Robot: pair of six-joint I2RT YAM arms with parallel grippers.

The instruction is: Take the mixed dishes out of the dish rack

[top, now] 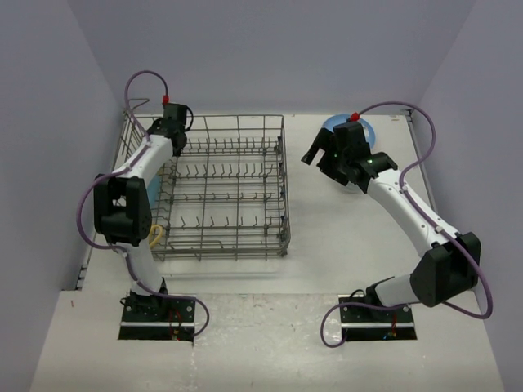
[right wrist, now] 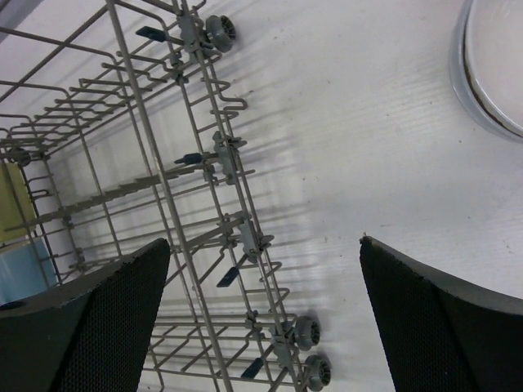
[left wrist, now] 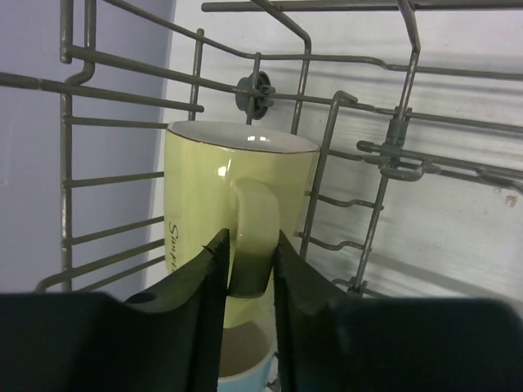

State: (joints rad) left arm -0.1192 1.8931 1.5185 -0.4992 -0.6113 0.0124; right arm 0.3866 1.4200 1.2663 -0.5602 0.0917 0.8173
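Observation:
The grey wire dish rack (top: 237,192) stands on the table's left half. My left gripper (top: 172,122) reaches into its far left corner. In the left wrist view it (left wrist: 249,241) is shut on the handle of an upright pale yellow-green mug (left wrist: 204,188). The rim of a light blue mug (left wrist: 245,363) shows just below. My right gripper (top: 319,155) hangs open and empty over the table to the right of the rack (right wrist: 163,163), with wide-spread jaws (right wrist: 265,241). A blue plate (top: 372,132) lies behind it, and a white bowl (right wrist: 502,57) stands in front of the plate.
A light blue dish (top: 154,192) and a yellow mug handle (top: 154,237) show at the rack's left side, partly hidden by my left arm. Walls close in on the left, back and right.

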